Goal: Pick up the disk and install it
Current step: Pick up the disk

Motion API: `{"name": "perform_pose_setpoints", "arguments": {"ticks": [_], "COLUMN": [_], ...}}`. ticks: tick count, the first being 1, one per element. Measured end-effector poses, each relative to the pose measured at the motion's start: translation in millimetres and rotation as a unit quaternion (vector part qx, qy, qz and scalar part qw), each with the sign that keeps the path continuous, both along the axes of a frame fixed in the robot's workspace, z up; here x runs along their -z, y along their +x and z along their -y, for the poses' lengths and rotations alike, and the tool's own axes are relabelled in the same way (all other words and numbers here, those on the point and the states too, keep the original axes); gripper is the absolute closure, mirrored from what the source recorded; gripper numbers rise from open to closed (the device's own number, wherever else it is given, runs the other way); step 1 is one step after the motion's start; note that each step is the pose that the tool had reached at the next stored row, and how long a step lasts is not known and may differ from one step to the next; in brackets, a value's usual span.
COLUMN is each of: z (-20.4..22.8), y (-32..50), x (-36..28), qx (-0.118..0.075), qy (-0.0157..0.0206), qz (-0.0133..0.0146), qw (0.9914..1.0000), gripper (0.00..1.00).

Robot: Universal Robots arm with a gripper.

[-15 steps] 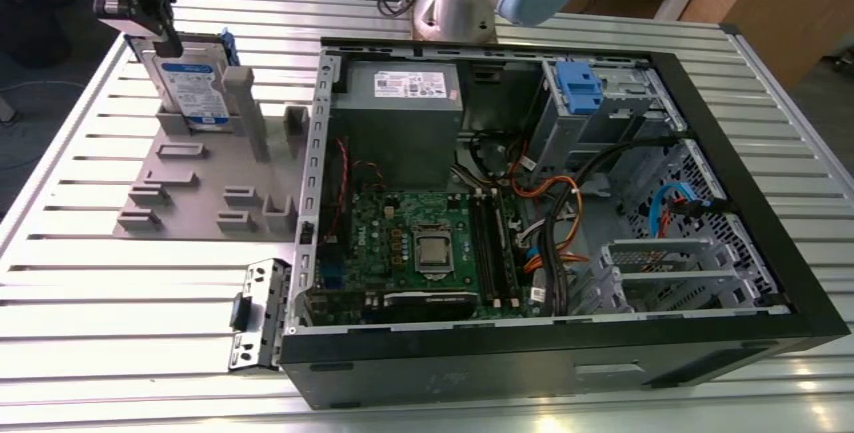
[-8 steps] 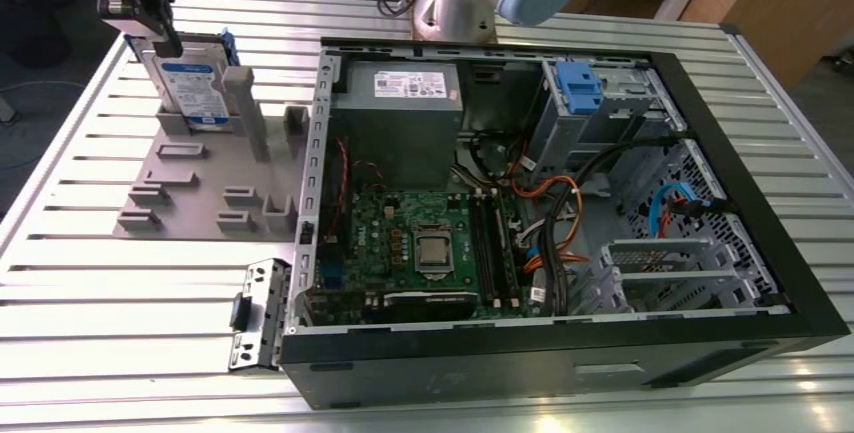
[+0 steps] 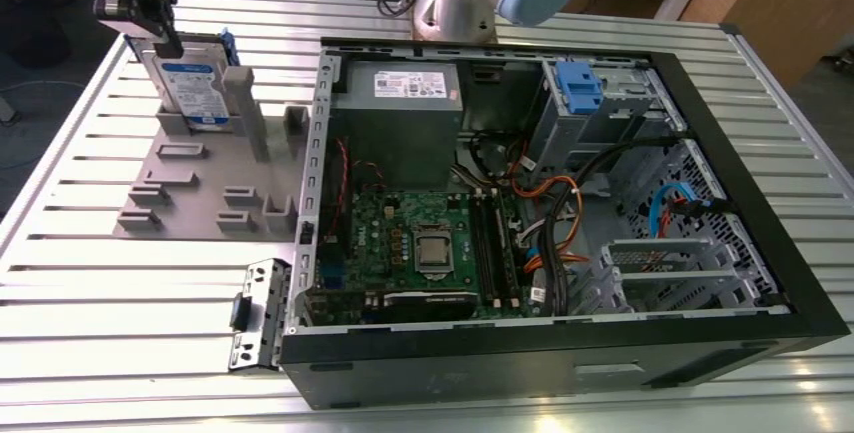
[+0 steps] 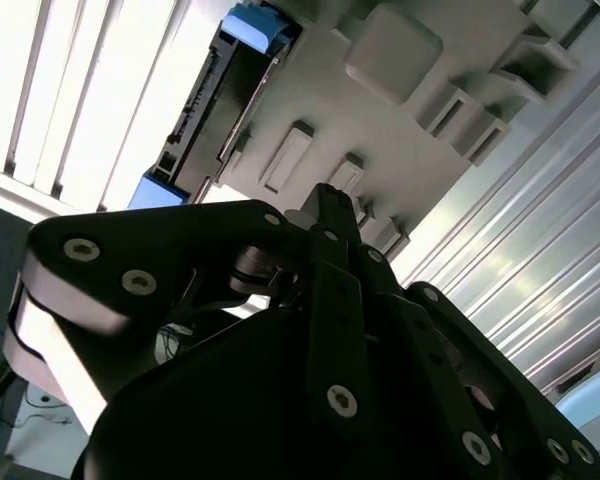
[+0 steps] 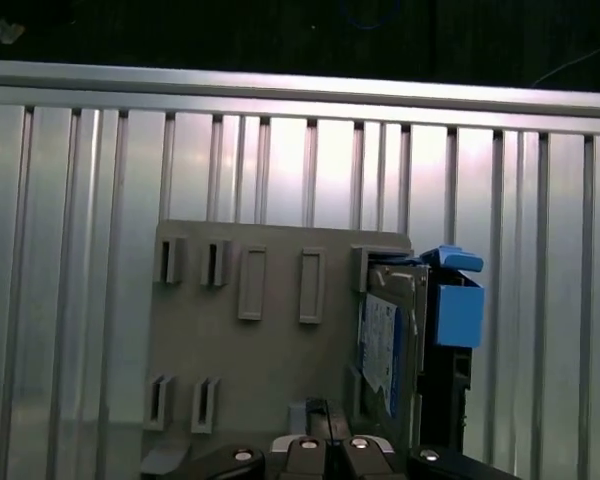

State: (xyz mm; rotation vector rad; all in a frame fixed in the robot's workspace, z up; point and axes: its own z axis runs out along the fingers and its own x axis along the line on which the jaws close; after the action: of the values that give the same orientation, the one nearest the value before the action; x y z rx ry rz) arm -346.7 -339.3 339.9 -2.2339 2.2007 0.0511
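Silver-grey disk (image 3: pixel 191 93) stands upright in grey holder (image 3: pixel 200 178), partly masked by it; gripper (image 3: pixel 171 48), closed and empty, just above — body cut off.

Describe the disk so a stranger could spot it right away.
Beside the open black computer case, on the exterior view's left, lies a grey plastic fixture plate. The disk stands on edge at its far end: silver-grey, white-and-blue label, blue bracket, unlike the empty slots.

Metal disk (image 3: pixel 194 91) (matt plastic holder (image 3: pixel 200 185))
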Motion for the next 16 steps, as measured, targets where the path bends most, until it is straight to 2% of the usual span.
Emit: {"name": "perform_pose_setpoints", "arguments": {"ticks": [2, 11, 13, 14, 16], "z": [-0.2, -0.4, -0.4, -0.4, -0.4], "y": [0.0, 0.0, 0.0, 0.0, 0.0], "x": [0.2, 0.2, 0.2, 0.2, 0.2], "qx": [0.01, 0.011, 0.011, 0.011, 0.011], "qy": [0.0, 0.0001, 0.0001, 0.0, 0.0001], "qz": [0.0001, 0.0001, 0.0001, 0.0001, 0.0001], "qw": [0.99995, 0.99994, 0.99994, 0.99994, 0.99994], "gripper": [0.9, 0.89, 0.77, 0.77, 0.65]}}
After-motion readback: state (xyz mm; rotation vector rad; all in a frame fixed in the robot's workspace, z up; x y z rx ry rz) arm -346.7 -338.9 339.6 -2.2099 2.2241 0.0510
